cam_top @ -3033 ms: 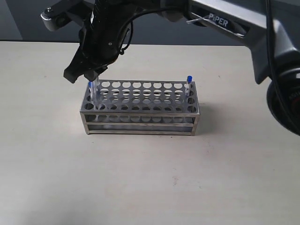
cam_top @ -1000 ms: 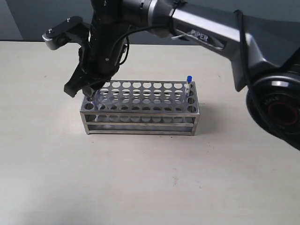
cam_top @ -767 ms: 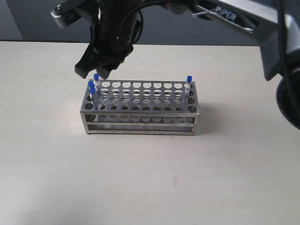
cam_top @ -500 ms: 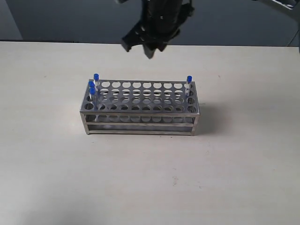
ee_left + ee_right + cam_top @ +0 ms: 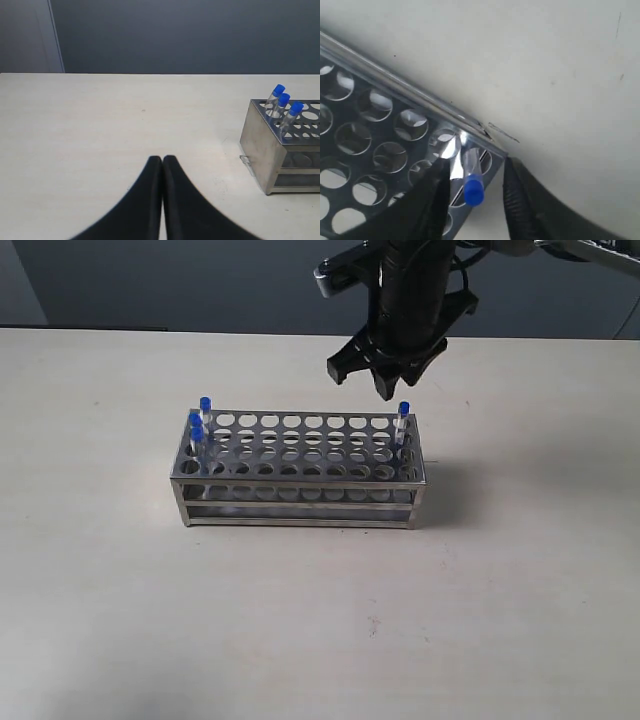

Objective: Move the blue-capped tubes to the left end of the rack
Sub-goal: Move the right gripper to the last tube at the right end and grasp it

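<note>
The silvery rack [image 5: 300, 472] stands mid-table. Three blue-capped tubes [image 5: 199, 426] stand together at its left end, seen also in the left wrist view as blue-capped tubes [image 5: 283, 106] in the rack [image 5: 280, 150]. A single blue-capped tube [image 5: 403, 418] stands in the rack's back right corner. My right gripper [image 5: 380, 375] hovers open just above and behind that tube; in the right wrist view the tube [image 5: 472, 181] lies between the spread fingers of the right gripper [image 5: 472, 192], not touching them. My left gripper [image 5: 162, 159] is shut and empty, low over the table, away from the rack.
Bare beige table [image 5: 300, 620] surrounds the rack on all sides. A dark wall [image 5: 180, 280] runs behind the table's far edge. Most of the rack's holes [image 5: 300, 445] are empty.
The right gripper let go of a tube at the rack's left end, rose, and swung right across the rack to above the lone tube at the right end. Three tubes now stand at the left.
</note>
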`<state>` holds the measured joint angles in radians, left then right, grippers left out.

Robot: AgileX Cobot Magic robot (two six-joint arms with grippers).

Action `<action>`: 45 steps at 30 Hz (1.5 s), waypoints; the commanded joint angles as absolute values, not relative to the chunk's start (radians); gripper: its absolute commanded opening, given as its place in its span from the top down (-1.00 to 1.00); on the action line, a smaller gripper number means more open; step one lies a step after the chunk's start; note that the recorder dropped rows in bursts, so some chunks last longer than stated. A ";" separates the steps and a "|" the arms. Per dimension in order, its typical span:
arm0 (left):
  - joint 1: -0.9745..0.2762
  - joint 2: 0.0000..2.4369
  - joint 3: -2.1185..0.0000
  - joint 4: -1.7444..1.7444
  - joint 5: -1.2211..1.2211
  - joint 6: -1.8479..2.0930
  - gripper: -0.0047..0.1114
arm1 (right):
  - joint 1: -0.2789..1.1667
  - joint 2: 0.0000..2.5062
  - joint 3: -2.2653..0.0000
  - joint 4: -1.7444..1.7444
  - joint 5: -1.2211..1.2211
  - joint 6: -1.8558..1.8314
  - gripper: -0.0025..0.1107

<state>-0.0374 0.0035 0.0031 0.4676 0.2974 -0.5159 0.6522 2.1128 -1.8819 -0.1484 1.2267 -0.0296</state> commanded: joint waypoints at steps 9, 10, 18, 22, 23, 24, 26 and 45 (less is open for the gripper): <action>-0.044 0.000 0.000 0.469 0.290 -0.516 0.90 | 0.570 2.140 -1.841 -0.014 1.221 -0.054 0.33; -0.044 0.000 0.000 0.469 0.290 -0.516 0.90 | 0.570 2.140 -1.811 -0.016 1.221 -0.054 0.33; -0.044 0.000 0.000 0.469 0.290 -0.516 0.90 | 0.570 2.138 -1.757 -0.016 1.159 -0.060 0.96; -0.044 0.000 0.000 0.469 0.290 -0.516 0.90 | 0.570 2.138 -1.757 -0.016 1.151 -0.060 0.81; -0.044 0.000 0.000 0.469 0.290 -0.516 0.90 | 0.570 2.138 -1.757 -0.016 1.149 -0.060 0.69; -0.044 0.000 0.000 0.469 0.290 -0.516 0.90 | 0.570 2.138 -1.757 -0.016 1.149 -0.063 0.58; -0.044 0.000 0.000 0.469 0.290 -0.516 0.90 | 0.570 2.138 -1.757 -0.016 1.145 -0.074 0.36; -0.044 0.000 0.000 0.467 0.292 -0.516 0.90 | 0.570 2.126 -1.759 -0.016 1.126 -0.076 0.93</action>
<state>-0.0374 0.0035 0.0031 0.4676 0.2974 -0.5159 0.5748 2.1407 -1.7640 -0.0151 1.1092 -0.0700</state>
